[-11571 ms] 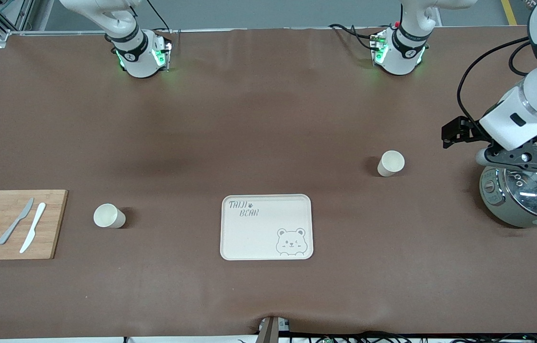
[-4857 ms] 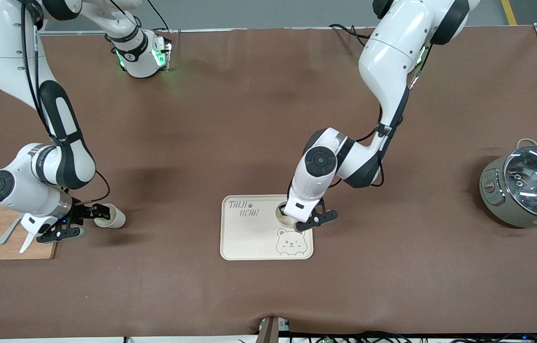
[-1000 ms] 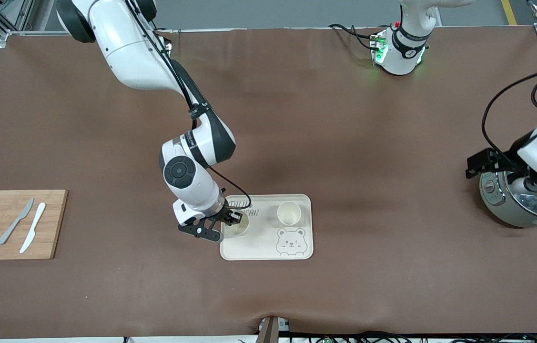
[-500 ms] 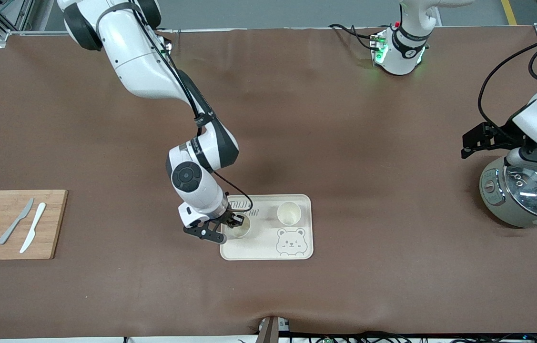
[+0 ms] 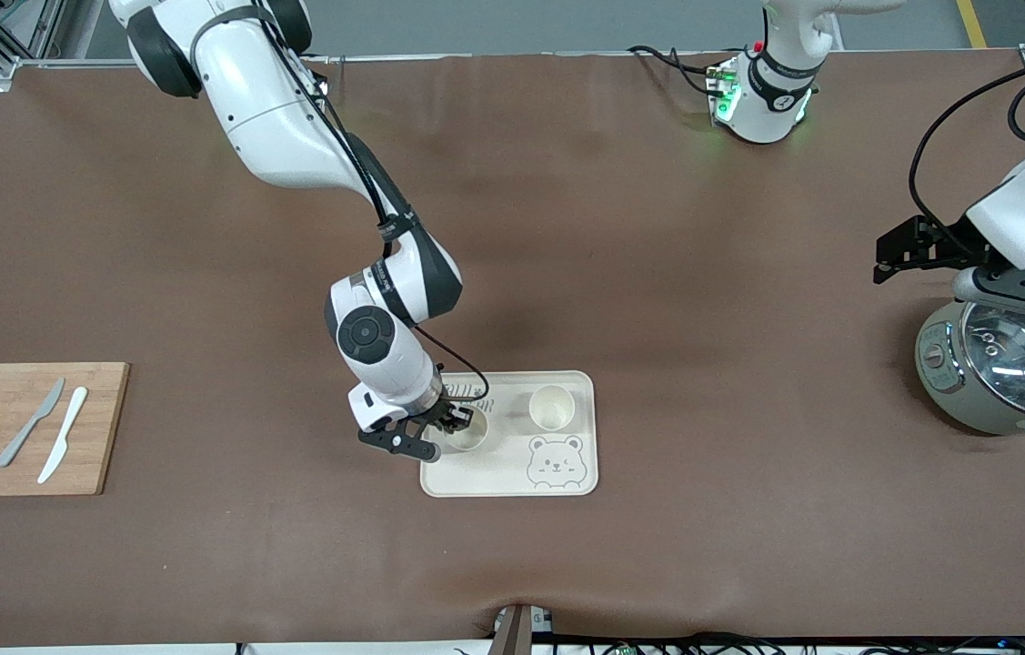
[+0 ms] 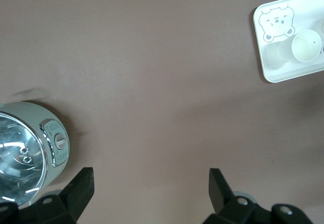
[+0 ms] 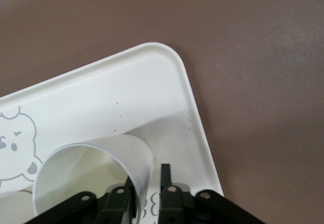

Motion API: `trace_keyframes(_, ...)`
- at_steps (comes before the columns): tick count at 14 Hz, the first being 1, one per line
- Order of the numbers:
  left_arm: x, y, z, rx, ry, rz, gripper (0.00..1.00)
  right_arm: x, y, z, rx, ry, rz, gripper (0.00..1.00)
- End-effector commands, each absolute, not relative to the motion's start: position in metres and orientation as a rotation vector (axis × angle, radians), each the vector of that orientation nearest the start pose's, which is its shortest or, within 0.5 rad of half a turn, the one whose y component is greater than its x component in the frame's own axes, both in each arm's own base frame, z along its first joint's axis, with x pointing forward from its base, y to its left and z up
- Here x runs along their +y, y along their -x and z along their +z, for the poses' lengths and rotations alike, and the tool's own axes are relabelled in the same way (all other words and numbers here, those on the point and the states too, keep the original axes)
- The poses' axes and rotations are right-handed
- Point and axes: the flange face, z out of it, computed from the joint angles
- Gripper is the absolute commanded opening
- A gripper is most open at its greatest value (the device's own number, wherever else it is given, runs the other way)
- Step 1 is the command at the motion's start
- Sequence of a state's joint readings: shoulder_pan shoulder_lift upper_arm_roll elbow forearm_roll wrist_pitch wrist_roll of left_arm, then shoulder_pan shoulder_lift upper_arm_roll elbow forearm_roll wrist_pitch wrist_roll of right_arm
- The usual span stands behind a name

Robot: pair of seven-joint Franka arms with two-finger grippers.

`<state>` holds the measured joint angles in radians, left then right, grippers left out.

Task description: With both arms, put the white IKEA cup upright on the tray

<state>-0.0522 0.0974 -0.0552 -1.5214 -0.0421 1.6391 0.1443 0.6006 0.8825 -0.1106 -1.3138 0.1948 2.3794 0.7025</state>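
Note:
The cream bear tray (image 5: 503,471) lies nearer the front camera, mid-table. Two white cups stand upright on it. One cup (image 5: 552,407) stands free above the bear drawing. The other cup (image 5: 471,434) stands at the right arm's end of the tray. My right gripper (image 5: 450,426) straddles its wall, one finger inside and one outside. In the right wrist view (image 7: 149,196) the outer finger (image 7: 165,178) stands slightly off the cup (image 7: 86,168), with tray (image 7: 126,87) showing between. My left gripper (image 5: 958,273) is open and empty over the table beside the pot (image 5: 1003,373).
A wooden cutting board (image 5: 30,428) with two knives and lemon slices lies at the right arm's end. The grey-green pot with a glass lid (image 6: 25,153) stands at the left arm's end. The left wrist view shows the tray (image 6: 283,74) and a cup (image 6: 302,48) far off.
My right gripper and its cup have slid a little further onto the tray, toward the other cup. My left gripper has risen over the pot's edge, away from the front camera.

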Motion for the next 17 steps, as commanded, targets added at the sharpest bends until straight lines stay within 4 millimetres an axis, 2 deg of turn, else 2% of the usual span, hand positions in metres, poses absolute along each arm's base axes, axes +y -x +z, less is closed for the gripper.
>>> trace_keyframes(1, -0.071, -0.585, 0.599, 0.414, 3.167, -0.016, 1.0, 0.373, -0.67, 0.233, 0.466, 2.938, -0.204, 1.0)
trace_keyframes(4, -0.077, -0.585, 0.596, 0.423, 3.17, -0.006, 1.0, 0.366, -0.671, 0.26, 0.466, 2.954, -0.17, 1.0)
trace_keyframes(6, -0.071, -0.585, 0.596, 0.411, 3.173, -0.004, 1.0, 0.363, -0.664, 0.307, 0.453, 2.977, -0.101, 1.0)
trace_keyframes(8, -0.08, -0.584, 0.596, 0.413, 3.16, 0.002, 1.0, 0.358, -0.649, 0.368, 0.448, 2.997, -0.02, 1.0)
trace_keyframes(10, -0.09, -0.583, 0.599, 0.377, 3.164, -0.006, 1.0, 0.354, -0.621, 0.444, 0.425, 3.009, 0.051, 1.0)
trace_keyframes(12, -0.086, -0.584, 0.6, 0.375, 3.163, -0.013, 1.0, 0.336, -0.59, 0.515, 0.398, 3.035, 0.1, 1.0)
trace_keyframes(14, -0.08, -0.584, 0.603, 0.363, 3.164, -0.021, 1.0, 0.307, -0.562, 0.574, 0.376, 3.063, 0.138, 1.0)
trace_keyframes(16, -0.079, -0.583, 0.606, 0.356, 3.126, -0.031, 1.0, 0.266, -0.541, 0.61, 0.299, 3.1, 0.141, 1.0)
trace_keyframes(17, -0.08, -0.583, 0.606, 0.358, 3.118, -0.032, 1.0, 0.236, -0.535, 0.62, 0.25, 3.113, 0.13, 1.0)
